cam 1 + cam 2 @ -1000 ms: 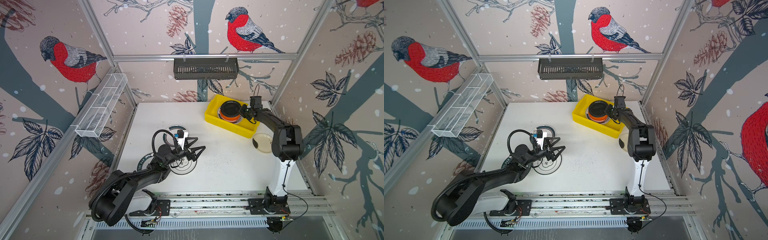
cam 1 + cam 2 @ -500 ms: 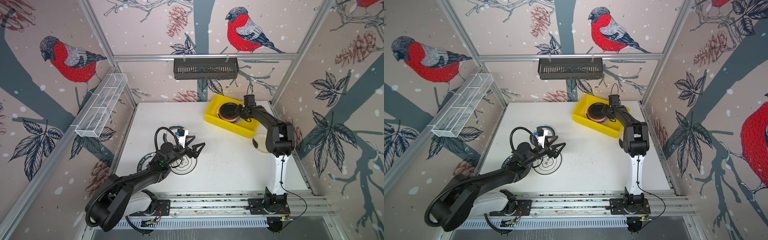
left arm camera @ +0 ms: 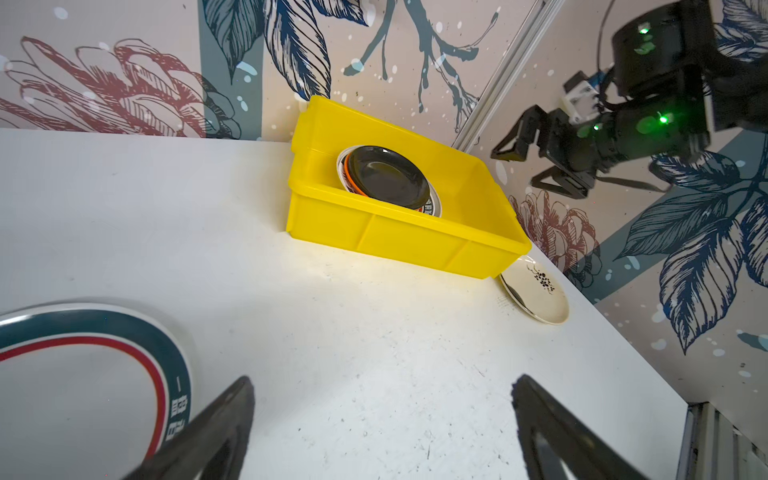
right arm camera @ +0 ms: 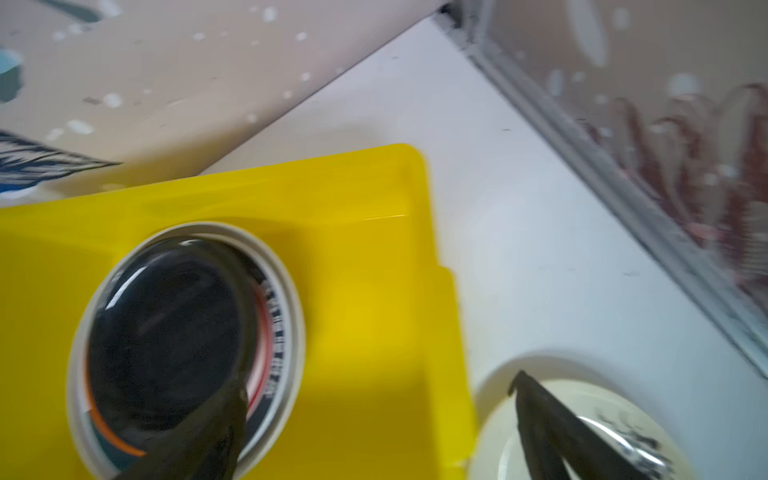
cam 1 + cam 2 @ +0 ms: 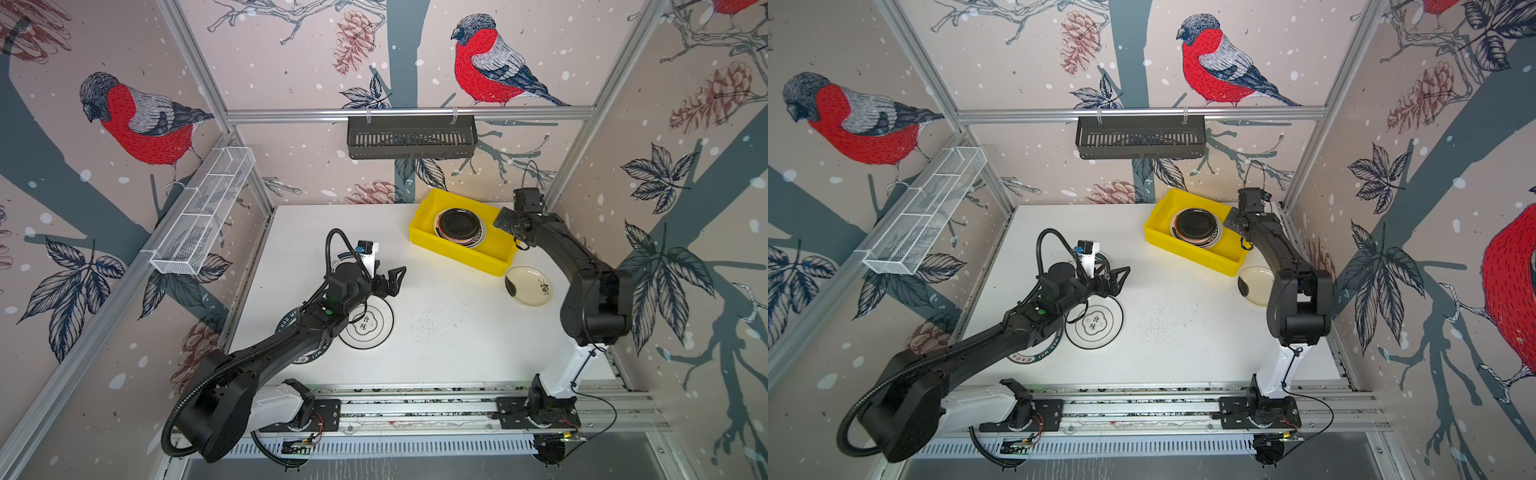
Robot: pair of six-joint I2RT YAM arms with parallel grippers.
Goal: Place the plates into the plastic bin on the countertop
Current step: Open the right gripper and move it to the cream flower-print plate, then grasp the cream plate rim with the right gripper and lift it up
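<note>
The yellow plastic bin [image 5: 457, 254] [image 5: 1192, 254] [image 3: 399, 235] [image 4: 365, 316] stands at the back right of the white countertop [image 5: 440, 332]. It holds a stack of plates with a dark plate [image 5: 459, 224] [image 5: 1196, 226] [image 3: 386, 174] [image 4: 166, 340] on top. My right gripper [image 5: 505, 220] [image 5: 1233, 220] [image 3: 519, 166] [image 4: 378, 386] hangs open and empty over the bin's right end. A cream plate [image 5: 530, 286] [image 5: 1256, 286] [image 3: 536, 291] [image 4: 494, 432] lies beside the bin. My left gripper [image 5: 395, 278] [image 5: 1119, 278] [image 3: 383, 382] is open and empty above a white black-ringed plate [image 5: 368, 326] [image 5: 1096, 324]. Two teal-rimmed plates [image 5: 286, 324] [image 5: 1038, 353] [image 3: 83, 374] lie partly hidden under the left arm.
A black slotted basket [image 5: 411, 137] hangs on the back wall and a white wire rack [image 5: 203, 220] on the left wall. Aluminium rails [image 5: 415, 403] with both arm bases run along the front edge. Patterned walls close in three sides.
My right gripper has opened, let go of the dark plate on the stack in the bin, and drawn back to the bin's right end. The left gripper has shifted slightly.
</note>
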